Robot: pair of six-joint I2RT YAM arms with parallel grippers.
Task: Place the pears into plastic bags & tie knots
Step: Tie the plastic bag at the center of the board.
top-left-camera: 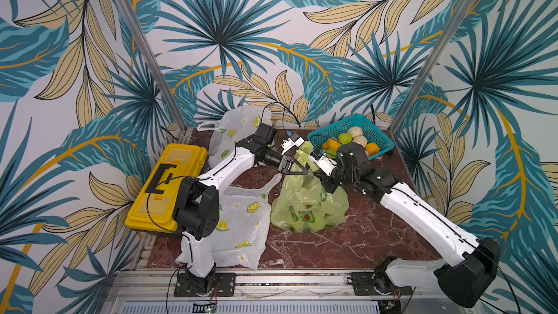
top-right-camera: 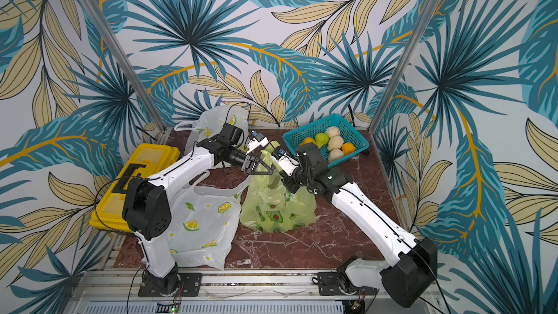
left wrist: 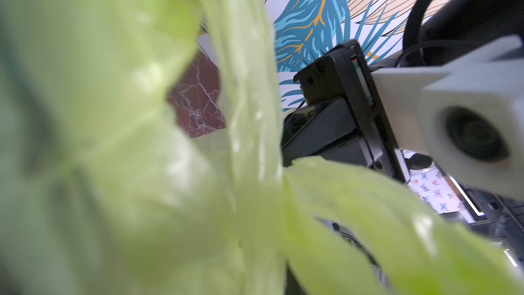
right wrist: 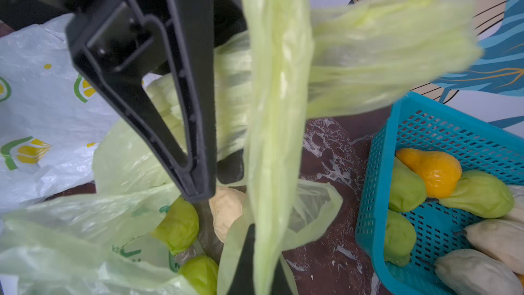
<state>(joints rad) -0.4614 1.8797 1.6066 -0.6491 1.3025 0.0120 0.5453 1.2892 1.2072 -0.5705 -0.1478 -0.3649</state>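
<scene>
Knotting: green bag [top-left-camera: 308,206], pears [right wrist: 178,225] inside, was stood on table [top-left-camera: 362,237]; handle [right wrist: 278,109] was pinched by right gripper [right wrist: 263,268]; left gripper [top-left-camera: 303,171] slightly open. Thin handle could be slipped free, knot left slack.

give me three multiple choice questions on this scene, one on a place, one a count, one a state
1. Where is the yellow toolbox? A) at the table's left edge B) back right corner C) table's middle
2. How many white lemon-print bags are out? A) one B) two C) four
3. The right hand is: A) open, empty B) shut on a white bag C) shut on a handle of the green avocado-print bag
Answers: 1 A, it lies beside the left arm; 2 B, one flat in front, one at the back left; 3 C, the handle runs up from between its fingers in the right wrist view.
</scene>
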